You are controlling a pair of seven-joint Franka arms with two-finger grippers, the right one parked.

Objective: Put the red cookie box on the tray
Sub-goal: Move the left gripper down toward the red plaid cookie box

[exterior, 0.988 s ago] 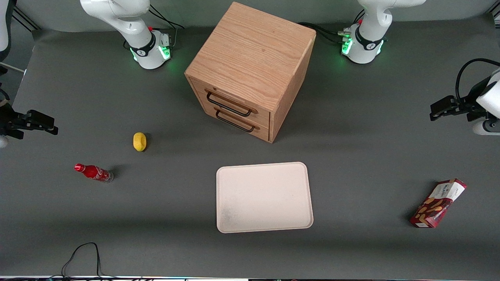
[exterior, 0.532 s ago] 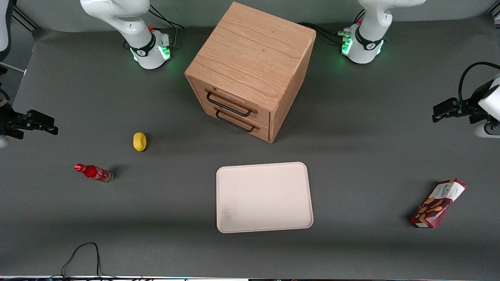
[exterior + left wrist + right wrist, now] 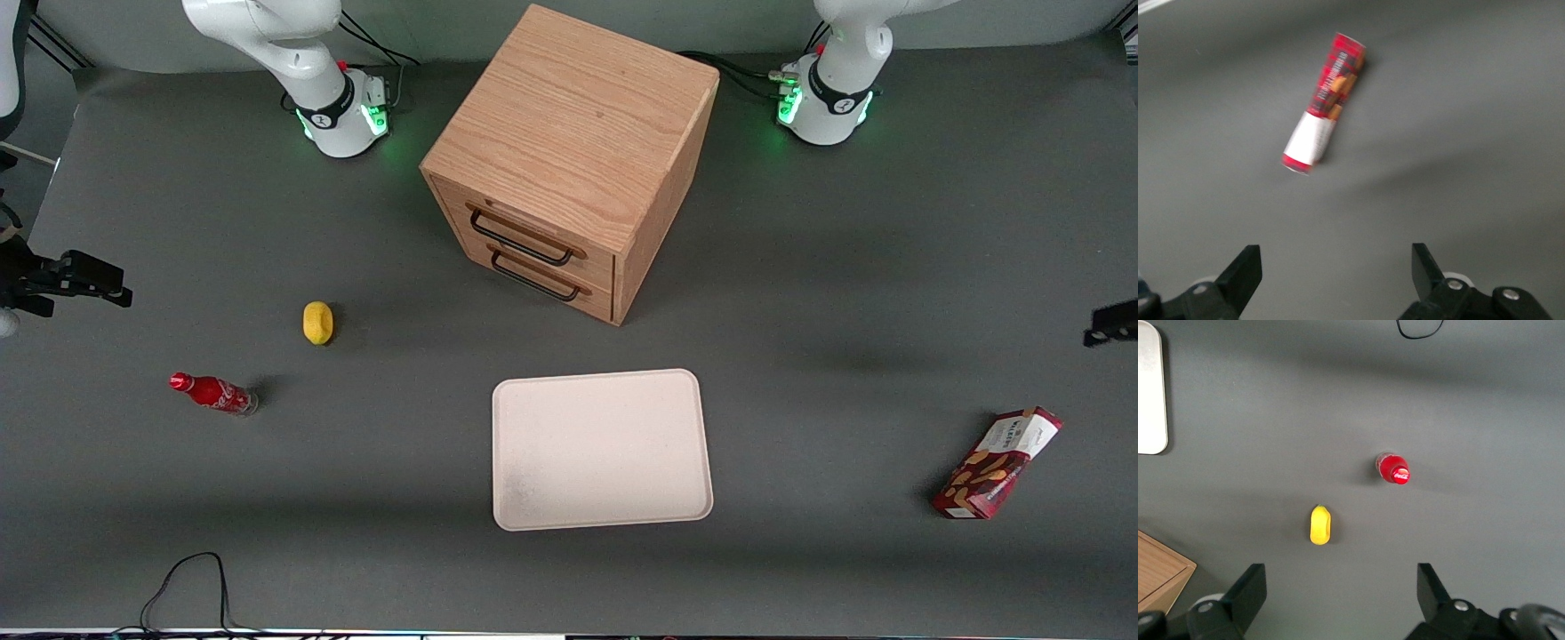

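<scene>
The red cookie box [image 3: 997, 462] lies flat on the grey table toward the working arm's end, its white label end pointing away from the front camera. In the left wrist view the red cookie box [image 3: 1325, 103] lies ahead of my gripper [image 3: 1336, 273], well apart from it. The gripper is open, with only bare table between its fingers. In the front view just a dark tip of the gripper [image 3: 1113, 324] shows at the frame's edge, above the table and farther from the camera than the box. The cream tray [image 3: 602, 449] sits mid-table in front of the drawer cabinet.
A wooden two-drawer cabinet [image 3: 569, 160] stands farther from the camera than the tray. A yellow lemon [image 3: 317, 322] and a small red soda bottle [image 3: 213, 393] lie toward the parked arm's end. A black cable [image 3: 191, 587] loops near the front edge.
My gripper has dropped toward the front camera and slid outward, so it now mostly leaves the front view. The cookie box and tray have not moved.
</scene>
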